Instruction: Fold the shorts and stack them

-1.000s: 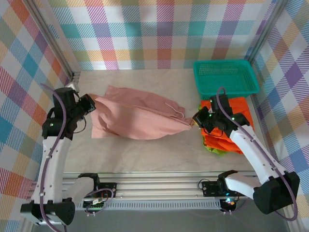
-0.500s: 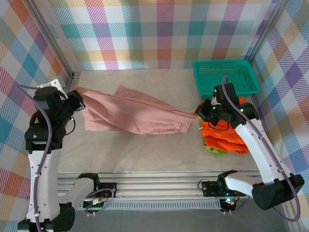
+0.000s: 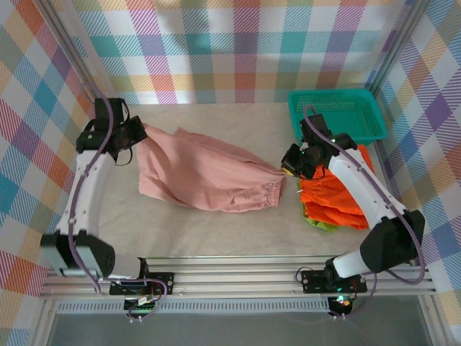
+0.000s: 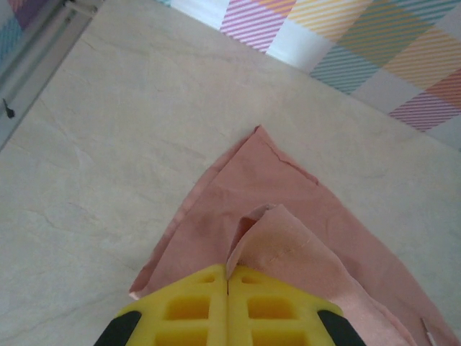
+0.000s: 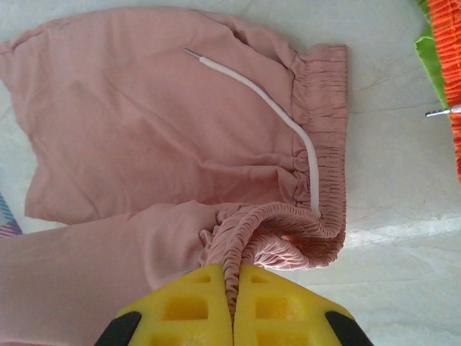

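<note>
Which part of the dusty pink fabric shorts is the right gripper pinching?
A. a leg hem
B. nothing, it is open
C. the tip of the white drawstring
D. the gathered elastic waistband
D: in the right wrist view the right gripper is shut on the gathered elastic waistband of the dusty pink fabric shorts, while the white drawstring lies loose on the cloth beyond it.

Lime green shorts (image 3: 319, 223) — mostly buried under orange shorts (image 3: 338, 203), one edge showing; pink shorts (image 5: 166, 130) run off right wrist view's left edge.
</note>
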